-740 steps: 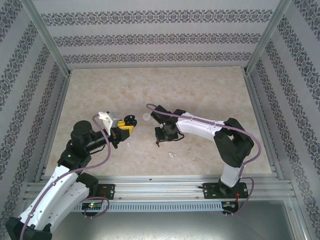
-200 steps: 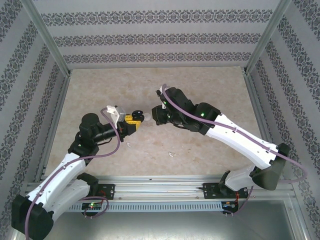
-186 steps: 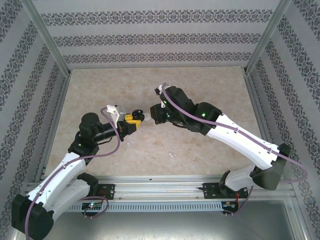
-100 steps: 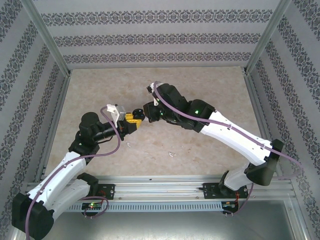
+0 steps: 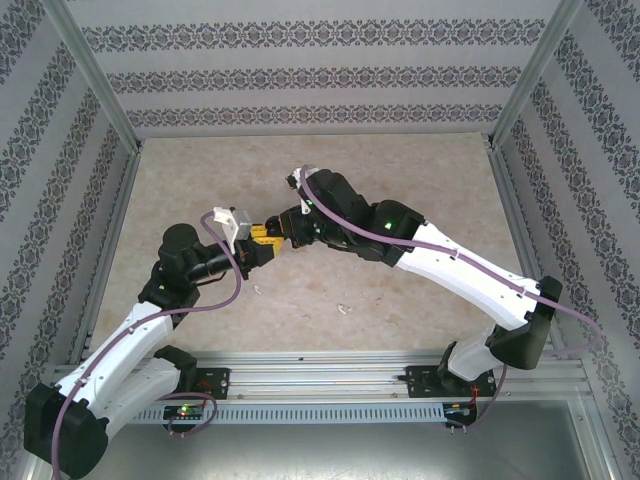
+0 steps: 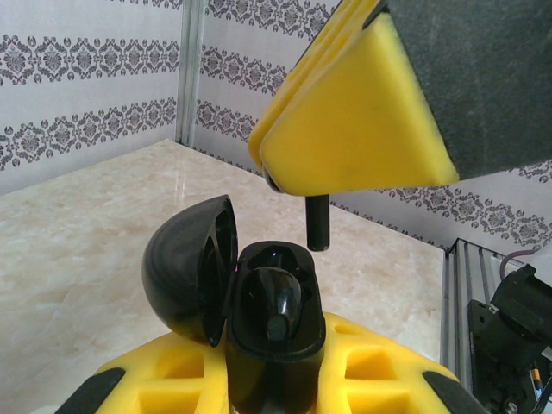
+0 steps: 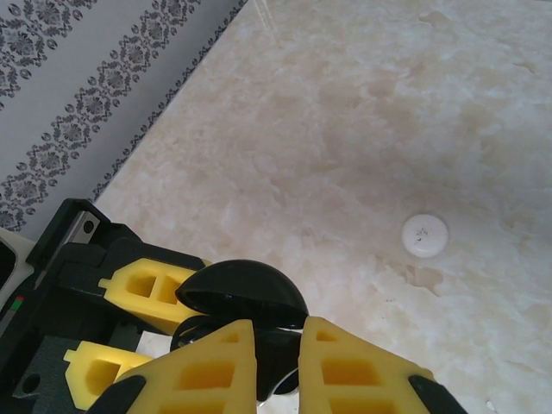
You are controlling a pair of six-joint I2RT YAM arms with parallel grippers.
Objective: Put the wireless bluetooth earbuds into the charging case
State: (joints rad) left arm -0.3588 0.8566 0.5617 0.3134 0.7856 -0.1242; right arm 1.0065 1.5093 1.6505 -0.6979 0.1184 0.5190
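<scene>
Jaws of my right gripper (image 7: pixel 278 343) pinch the earbud (image 6: pixel 317 222) by its head, likely light and slick; left gripper (image 6: pixel 272 373) clamps the rigid open case (image 6: pixel 194 259).

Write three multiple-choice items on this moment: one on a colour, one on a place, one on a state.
1. What colour is the bud pinched in the right hand? A) white B) black C) red
2. Where is the black case? A) in the right hand B) in neither hand C) in the left hand
3. How is the lid? A) open B) shut C) broken off
Answers: 1 B, its dark stem hangs below the yellow pads. 2 C, it sits gripped in the left wrist view. 3 A, it stands swung back, baring a seated bud.
</scene>
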